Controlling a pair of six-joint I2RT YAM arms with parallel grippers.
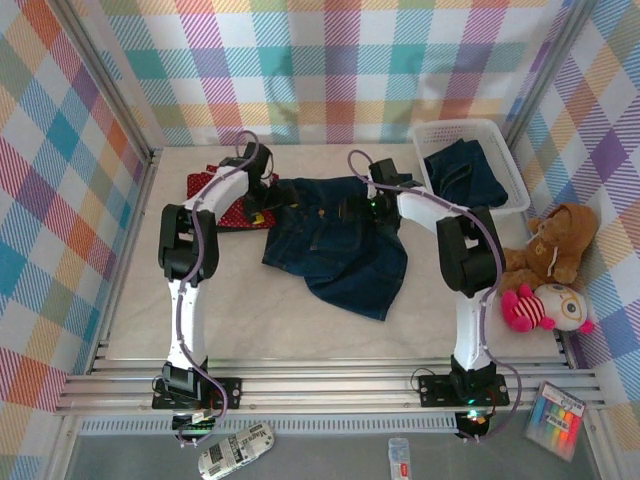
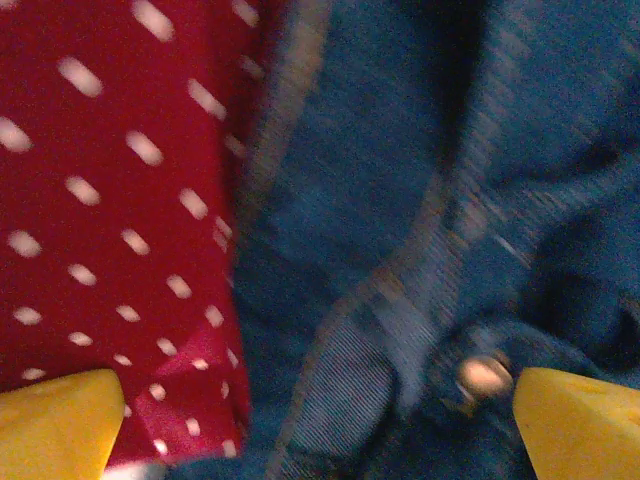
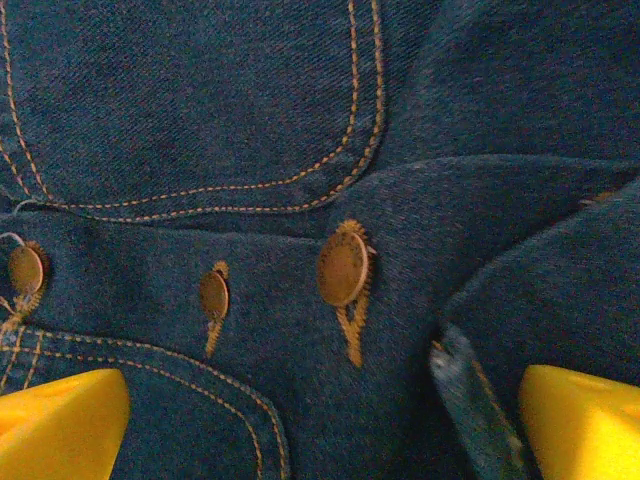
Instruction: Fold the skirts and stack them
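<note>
Top view: denim skirt (image 1: 340, 250) spread mid-table, its far edge beneath two wide-open, empty grippers, left gripper (image 1: 258, 212) where it meets the red dotted skirt (image 1: 212, 188); left wrist view: that border lies between the jaws; right wrist view: the buttoned band runs crosswise under the right gripper (image 3: 320, 420).

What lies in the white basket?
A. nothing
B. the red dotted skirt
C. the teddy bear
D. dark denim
D: dark denim sits inside the basket, while the red skirt lies on the table and the teddy sits outside it.
</note>
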